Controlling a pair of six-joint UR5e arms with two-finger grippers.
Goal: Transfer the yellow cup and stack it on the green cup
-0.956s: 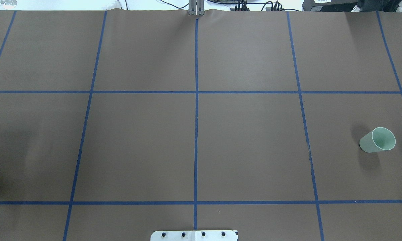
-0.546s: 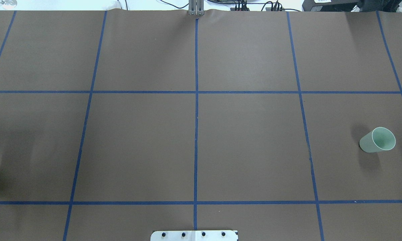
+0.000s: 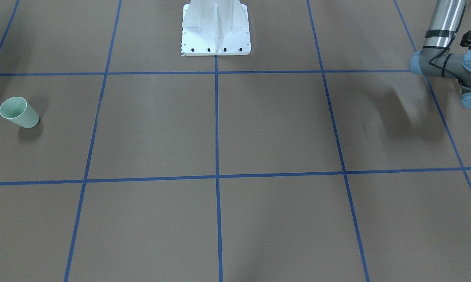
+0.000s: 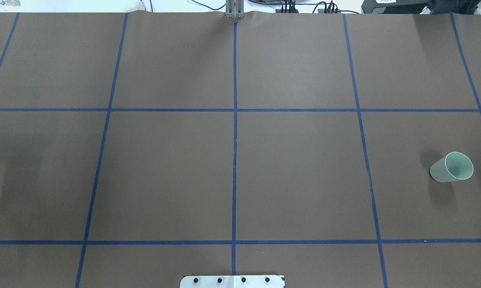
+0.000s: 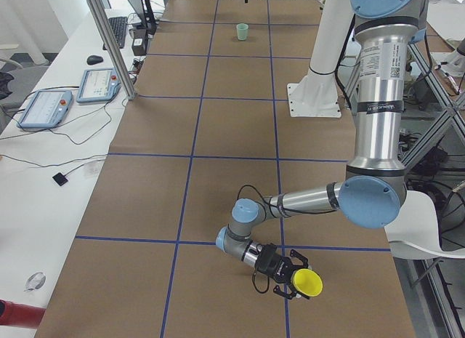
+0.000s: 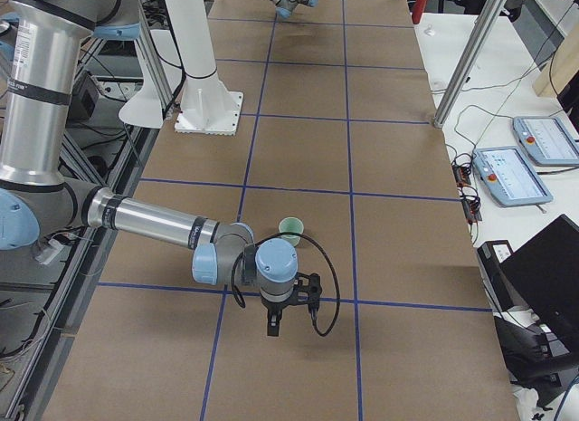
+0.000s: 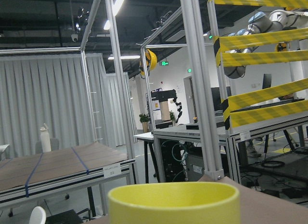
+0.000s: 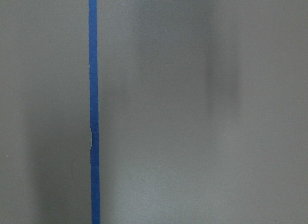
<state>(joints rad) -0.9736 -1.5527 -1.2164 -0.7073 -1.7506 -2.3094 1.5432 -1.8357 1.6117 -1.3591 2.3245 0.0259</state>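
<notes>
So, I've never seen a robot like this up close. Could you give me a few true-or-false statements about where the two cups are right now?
1. The green cup stands upright on the table. True.
2. The yellow cup already sits in the green cup. False: the left gripper holds it, upright, at the opposite end of the table.
3. The right gripper is holding the green cup. False: it is near that cup, but the cup stands free, apart from it.
4. Blue tape lines mark the table into a grid. True.
</notes>
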